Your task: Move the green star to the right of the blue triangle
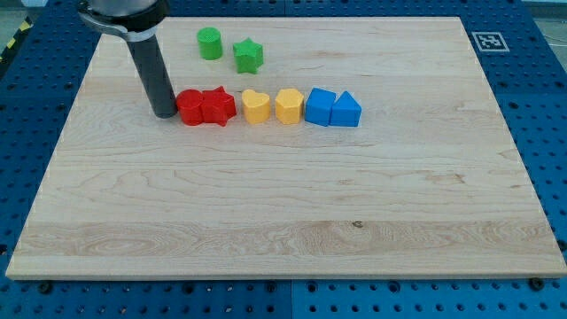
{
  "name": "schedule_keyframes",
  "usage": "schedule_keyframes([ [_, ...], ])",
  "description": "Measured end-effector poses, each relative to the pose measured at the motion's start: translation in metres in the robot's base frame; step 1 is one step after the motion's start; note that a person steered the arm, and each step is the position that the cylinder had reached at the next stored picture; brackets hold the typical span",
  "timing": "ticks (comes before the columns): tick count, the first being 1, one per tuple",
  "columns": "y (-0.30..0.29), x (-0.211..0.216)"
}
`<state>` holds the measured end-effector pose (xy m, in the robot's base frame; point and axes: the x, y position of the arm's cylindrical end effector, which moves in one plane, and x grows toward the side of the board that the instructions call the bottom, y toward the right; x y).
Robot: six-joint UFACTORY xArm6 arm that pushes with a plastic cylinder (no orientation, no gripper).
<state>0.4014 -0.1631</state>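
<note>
Item: wooden board [283,221] on a blue perforated bench, eight blocks, one pushing rod.

Rod: plain dark cylinder, no jaws, holding nothing. My tip [164,115] rests on the board at the left end of the block row, touching or just beside the red cylinder [190,107].

Row, left to right: red cylinder, red star [218,106], yellow heart [256,106], yellow block [289,105] of uncertain shape, blue cube [320,105], blue triangle [346,110]. Neighbours within the red and blue pairs touch.

Far side: green cylinder [209,43], and just right of it the green star [249,56], apart from the row and behind the gap between the red star and the yellow heart.

Task object: green star, untouched, well left of its goal, which is the bare spot right of the blue triangle.

Handling note, as judgement:
- Bring the tip round to the star's left, between it and the green cylinder, without nudging either one.
- Push rightward along the far side of the row, past the triangle.
- Then shift behind the star and ease it nearer, level with the triangle.
- Push through the star's centre; off-centre contact would spin it into the row.
</note>
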Motion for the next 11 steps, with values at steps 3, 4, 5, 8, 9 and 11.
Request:
schedule_keyframes([
  [3, -0.030, -0.020],
  [4, -0.066, -0.055],
  [5, -0.053, -0.082],
  [8, 0.119, -0.105],
  [9, 0.129, -0.106],
  [11, 0.118, -0.132],
])
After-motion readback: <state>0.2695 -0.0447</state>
